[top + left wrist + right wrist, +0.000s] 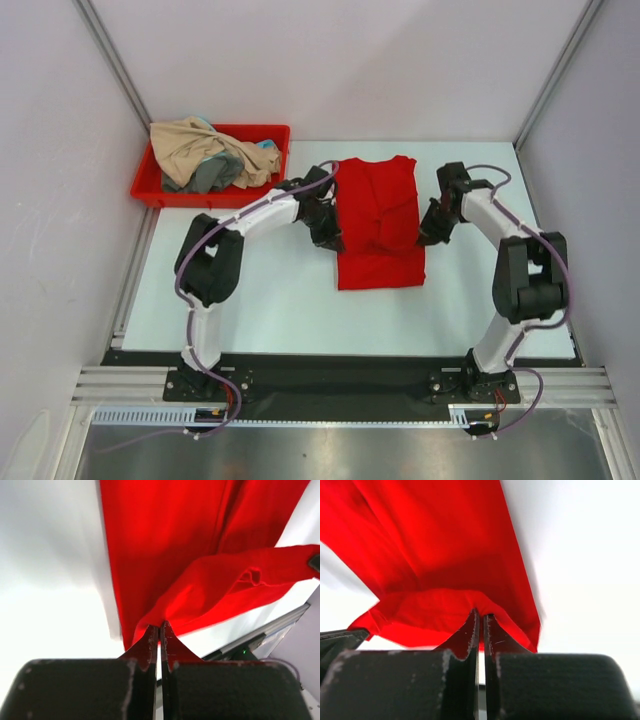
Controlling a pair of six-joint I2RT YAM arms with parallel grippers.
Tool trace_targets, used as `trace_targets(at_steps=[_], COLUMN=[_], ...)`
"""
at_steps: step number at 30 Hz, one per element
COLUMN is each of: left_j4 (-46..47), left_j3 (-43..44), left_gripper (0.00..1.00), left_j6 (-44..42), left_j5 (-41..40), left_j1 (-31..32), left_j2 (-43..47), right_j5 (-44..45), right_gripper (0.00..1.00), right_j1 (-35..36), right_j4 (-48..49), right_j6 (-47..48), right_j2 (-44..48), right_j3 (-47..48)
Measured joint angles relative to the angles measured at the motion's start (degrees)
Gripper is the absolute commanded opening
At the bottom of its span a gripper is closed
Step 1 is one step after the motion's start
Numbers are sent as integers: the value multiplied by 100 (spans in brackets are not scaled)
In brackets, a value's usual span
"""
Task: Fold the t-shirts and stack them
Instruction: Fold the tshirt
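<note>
Far left, your red tray point(146, 184) holds the beige-tan, grey and light blue t-shirts point(210, 156) in a heap. Left gripper point(327, 232): fingers pressed together, pinching the left edge of the red t-shirt point(385, 200), lifted off the table point(260, 300). Shirt sits mid-table, partly folded. Right gripper point(432, 228): likewise clamped on the right edge. Cloth looks light, limp, prone to sag between your grips; hold at the side edges. Bare table lies nearer you; walls crowd both sides.
</note>
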State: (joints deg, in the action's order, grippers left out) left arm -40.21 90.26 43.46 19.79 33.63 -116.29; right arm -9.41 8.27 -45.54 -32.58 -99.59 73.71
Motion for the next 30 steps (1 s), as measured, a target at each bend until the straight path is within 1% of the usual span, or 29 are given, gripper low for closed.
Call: trace_targets(at_steps=[5,10,14,18,30], left_j4=[-184,-256,-262,-286,-326], left_j3=[702,999,1106,1390,2076], left_gripper=[0,0,0,0,0], left_j6=[-111,-107,-103,-103,-90], left_j5=[66,190,291,369,511], left_j1=[-245,-428,-525,-608,-667], left_j2=[-588,-872,-988,-1217,-1731], right_j5=[-127,-275,-367,-448,-586], right_gripper=[0,0,0,0,0], right_j1=[-160,-197,-203,-227,-461], right_j4=[-28,-72,-122,-138,-179], right_j6=[262,385,422,428,535], right_j2=[-859,-1414,-1641,-1847,-2074], right_j3=[1014,1611,1834,2072,2299])
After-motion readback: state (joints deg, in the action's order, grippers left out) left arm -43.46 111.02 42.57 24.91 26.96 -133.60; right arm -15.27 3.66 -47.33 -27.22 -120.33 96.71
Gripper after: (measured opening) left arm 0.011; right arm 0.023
